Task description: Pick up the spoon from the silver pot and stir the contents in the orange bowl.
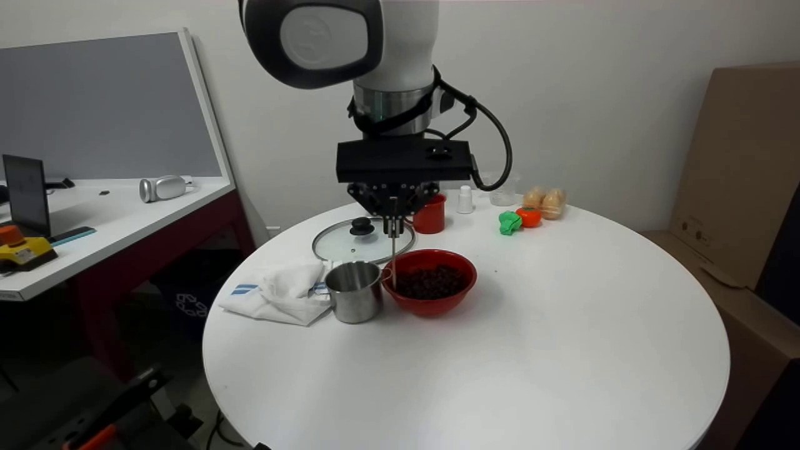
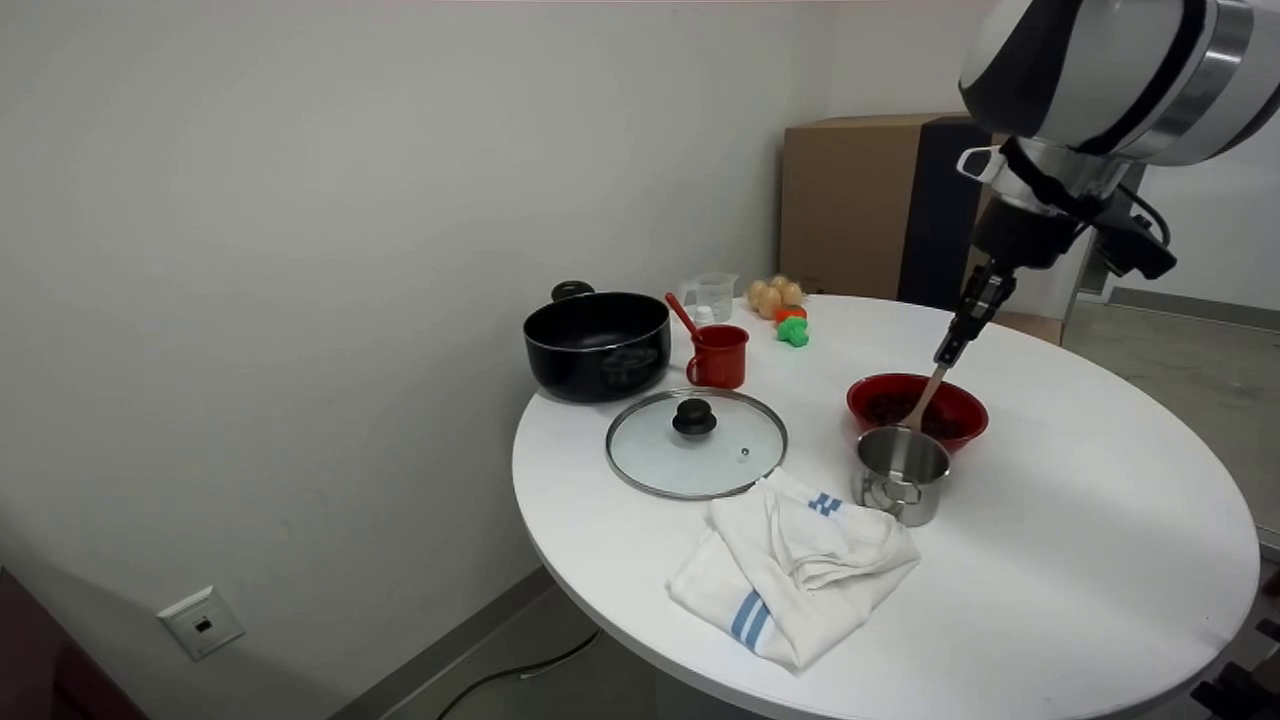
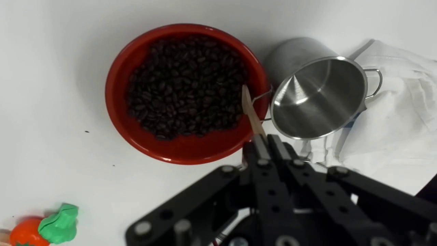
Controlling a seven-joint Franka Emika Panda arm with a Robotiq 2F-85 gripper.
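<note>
My gripper (image 3: 269, 140) is shut on the handle of the pale wooden spoon (image 3: 254, 119), which points down and slightly tilted into the bowl. The gripper (image 1: 394, 228) is above the bowl's rim on the pot side. The red-orange bowl (image 3: 184, 152) holds dark brown beans. The spoon's end is at the edge of the beans; I cannot tell how deep it goes. The spoon shows in both exterior views (image 1: 394, 262) (image 2: 930, 392). The silver pot (image 3: 290, 51) stands upright beside the bowl and looks empty. Its wire handle reaches over the bowl's rim.
A white towel (image 2: 800, 590) lies beside the pot. A glass lid (image 2: 650, 450), a red cup (image 2: 720, 360) and a black pot (image 2: 600, 370) stand behind. A green toy (image 1: 510, 223), a tomato (image 1: 529, 217) and eggs (image 1: 553, 203) lie farther back.
</note>
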